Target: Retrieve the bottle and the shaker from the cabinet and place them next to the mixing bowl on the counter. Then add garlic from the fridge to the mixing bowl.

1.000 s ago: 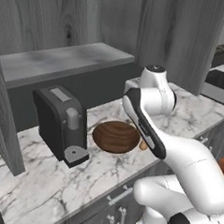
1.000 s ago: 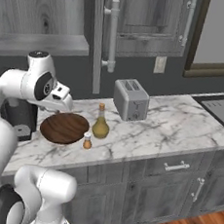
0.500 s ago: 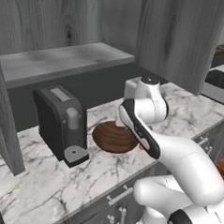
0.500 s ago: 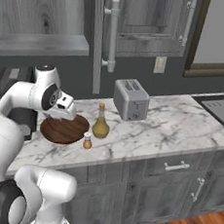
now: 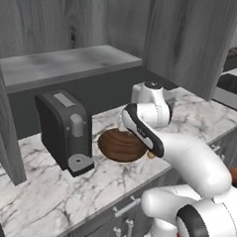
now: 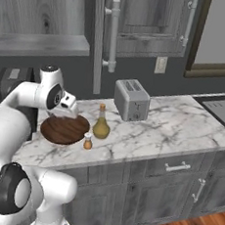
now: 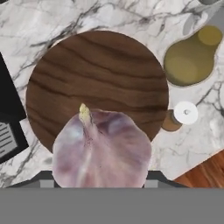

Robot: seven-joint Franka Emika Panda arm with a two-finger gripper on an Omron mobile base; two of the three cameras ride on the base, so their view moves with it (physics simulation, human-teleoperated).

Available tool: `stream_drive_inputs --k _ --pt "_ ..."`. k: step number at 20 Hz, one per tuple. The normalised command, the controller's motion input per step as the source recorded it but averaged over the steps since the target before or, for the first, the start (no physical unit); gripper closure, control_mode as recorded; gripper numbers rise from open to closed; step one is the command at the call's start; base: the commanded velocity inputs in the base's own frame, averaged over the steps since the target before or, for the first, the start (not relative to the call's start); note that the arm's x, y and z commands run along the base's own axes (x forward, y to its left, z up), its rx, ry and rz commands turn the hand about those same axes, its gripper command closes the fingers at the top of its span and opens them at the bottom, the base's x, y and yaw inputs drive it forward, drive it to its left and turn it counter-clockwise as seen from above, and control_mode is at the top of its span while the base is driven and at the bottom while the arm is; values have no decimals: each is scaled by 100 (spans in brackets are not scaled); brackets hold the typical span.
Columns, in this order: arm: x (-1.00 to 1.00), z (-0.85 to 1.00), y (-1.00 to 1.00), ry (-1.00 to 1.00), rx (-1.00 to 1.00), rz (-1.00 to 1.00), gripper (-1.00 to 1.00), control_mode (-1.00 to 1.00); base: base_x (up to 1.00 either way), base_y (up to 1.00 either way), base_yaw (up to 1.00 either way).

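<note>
Over the wooden mixing bowl (image 7: 97,89) my gripper (image 7: 98,181) holds the garlic (image 7: 101,151), not yet dropped; bottle (image 6: 101,124) and shaker (image 6: 87,141) already stand just beside it.

The left base view looks from behind the arm, forward and down at the table (image 5: 46,195). The right base view looks at the same table from the other side. Both share the mixing bowl (image 5: 121,146). The hand view looks straight down, close above that bowl.
</note>
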Motion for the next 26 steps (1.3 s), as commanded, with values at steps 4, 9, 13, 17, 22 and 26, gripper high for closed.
stream_drive_inputs --k 4,9,13,17,22,26 --pt "34 -1 24 6 0 0 100 -100 0 0 0" --pt "47 -13 10 1 0 0 100 -100 0 0 0" --pt "43 -21 0 0 0 0 100 -100 0 0 0" --pt "23 -34 0 0 0 0 100 -100 0 0 0" --pt "3 -32 0 0 0 0 100 -100 0 0 0" --pt "0 -38 0 2 0 0 100 -100 0 0 0"
